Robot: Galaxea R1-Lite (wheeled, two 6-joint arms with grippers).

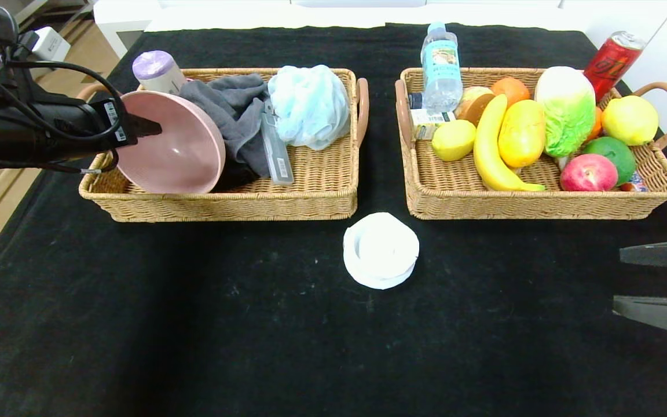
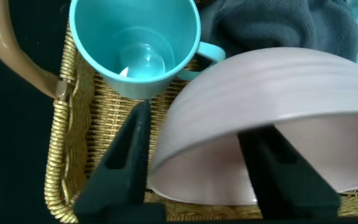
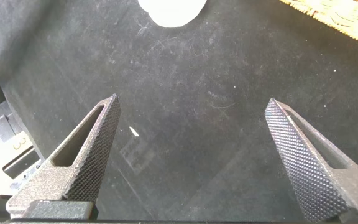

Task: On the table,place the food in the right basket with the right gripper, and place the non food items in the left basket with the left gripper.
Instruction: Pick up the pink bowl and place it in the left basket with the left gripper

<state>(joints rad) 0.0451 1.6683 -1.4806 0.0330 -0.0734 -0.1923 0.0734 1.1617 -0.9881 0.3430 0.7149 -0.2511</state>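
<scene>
- Nearly done, by the look of it: the right basket (image 1: 652,191) is packed with food, including a lemon (image 1: 453,139), a speckled yellow-orange fruit (image 1: 521,133), a banana (image 1: 493,150) and a water bottle (image 1: 441,66) standing at its far left corner.
- The left basket (image 1: 322,191) holds a grey cloth (image 1: 232,110), a pale blue mesh puff (image 1: 309,105), a teal mug (image 2: 135,46) and a pink bowl (image 1: 174,145).
- The left claw (image 2: 194,165) is over that basket with its fingers spread either side of the bowl's rim, not pinching it; I judge the bowl is just being let go.
- What's left, I'd say, is the white round lid-like thing (image 1: 380,249) on the bench (image 1: 194,324), just in front of the gap between the baskets.
- The right claw (image 3: 194,152) hangs wide open and empty over the bench's right side.
- Woven wicker, smooth glossy plastic bowl, linty black cloth.
</scene>
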